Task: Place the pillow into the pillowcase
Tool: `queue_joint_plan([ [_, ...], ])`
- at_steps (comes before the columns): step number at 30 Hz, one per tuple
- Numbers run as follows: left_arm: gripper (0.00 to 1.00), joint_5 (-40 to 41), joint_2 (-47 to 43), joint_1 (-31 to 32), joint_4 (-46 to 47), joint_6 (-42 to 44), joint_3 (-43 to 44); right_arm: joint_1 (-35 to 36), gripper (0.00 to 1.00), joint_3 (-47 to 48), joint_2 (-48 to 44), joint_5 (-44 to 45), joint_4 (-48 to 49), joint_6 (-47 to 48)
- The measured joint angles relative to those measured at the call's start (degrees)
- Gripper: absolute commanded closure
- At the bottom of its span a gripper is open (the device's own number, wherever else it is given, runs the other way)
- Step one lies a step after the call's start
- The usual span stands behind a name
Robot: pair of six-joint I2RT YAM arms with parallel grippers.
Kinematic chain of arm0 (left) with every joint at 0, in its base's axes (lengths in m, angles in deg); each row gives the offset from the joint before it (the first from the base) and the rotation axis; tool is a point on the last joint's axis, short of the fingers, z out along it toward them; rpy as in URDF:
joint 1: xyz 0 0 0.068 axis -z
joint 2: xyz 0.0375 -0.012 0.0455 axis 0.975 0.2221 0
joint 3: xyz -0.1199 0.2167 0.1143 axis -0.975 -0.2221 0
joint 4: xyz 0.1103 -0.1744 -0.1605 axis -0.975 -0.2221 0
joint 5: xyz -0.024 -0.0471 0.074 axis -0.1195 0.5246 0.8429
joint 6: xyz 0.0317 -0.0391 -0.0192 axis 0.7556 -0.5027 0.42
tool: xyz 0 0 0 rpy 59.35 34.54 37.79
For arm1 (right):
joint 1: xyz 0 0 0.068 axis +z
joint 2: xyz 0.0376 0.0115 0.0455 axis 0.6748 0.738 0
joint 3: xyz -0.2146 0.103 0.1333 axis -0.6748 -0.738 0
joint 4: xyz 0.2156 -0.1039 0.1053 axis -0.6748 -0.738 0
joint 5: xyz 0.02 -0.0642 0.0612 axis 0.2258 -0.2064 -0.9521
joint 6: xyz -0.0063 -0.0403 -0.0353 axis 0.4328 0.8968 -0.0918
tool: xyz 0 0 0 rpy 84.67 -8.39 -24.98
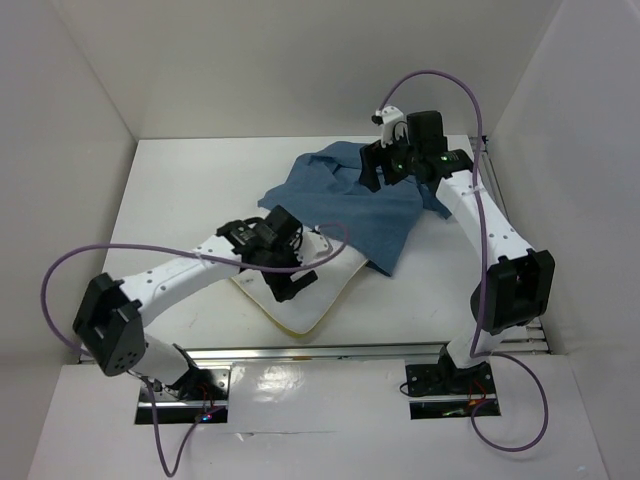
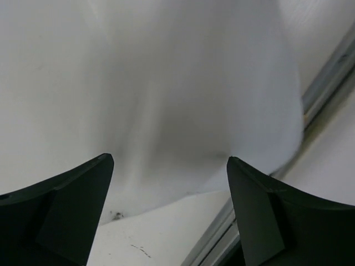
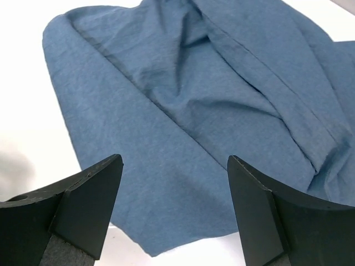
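Note:
The pale cream pillow (image 1: 305, 300) lies flat on the table near the middle, its far end under the blue pillowcase (image 1: 345, 200). My left gripper (image 1: 292, 285) is open, low over the pillow's near part; the left wrist view shows the pillow (image 2: 183, 100) between the spread fingers, close to its near edge. My right gripper (image 1: 372, 172) is open above the crumpled pillowcase's far part. In the right wrist view the pillowcase (image 3: 194, 138) covers most of the frame under the open fingers, with folds and a hem line across it.
White walls enclose the table (image 1: 180, 200) on the left, back and right. A metal rail (image 1: 330, 352) runs along the near edge; it also shows in the left wrist view (image 2: 327, 77). Purple cables loop from both arms.

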Motion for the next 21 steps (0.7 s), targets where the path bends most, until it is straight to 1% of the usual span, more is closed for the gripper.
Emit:
queue_joint_plan([
  [4,0.09,8.55,5.62,3.67,4.20,2.60,-3.28,0.04,0.16,0.00,0.02,-0.92,-0.39,0.26],
  [6,0.09,12.98,7.26,5.16,6.69,2.80,-4.46,0.04,0.16,0.04,0.02,-1.20,-0.52,0.42],
  [8,0.07,17.70,7.76,6.10,9.35,2.78,-5.44,0.04,0.16,0.11,0.02,-1.33,-0.72,0.48],
  [11,0.06,27.10,9.20,5.62,14.16,3.50,-5.79,0.04,0.16,0.48,0.02,-1.36,-0.94,0.59],
  [13,0.06,30.75,10.56,2.93,16.24,3.37,-4.59,0.04,0.16,0.68,0.02,-1.38,-0.96,0.59],
  [15,0.05,31.76,11.76,-0.28,16.02,2.25,-1.84,0.28,0.16,0.70,0.02,-1.44,-1.03,0.59],
  [18,0.01,31.41,12.11,-4.52,15.80,0.92,2.08,0.50,0.16,0.70,0.02,-1.55,-1.07,0.63],
  [21,0.01,27.30,10.73,-5.79,14.43,0.87,3.89,1.14,0.16,0.70,0.04,-1.70,-1.09,0.85],
])
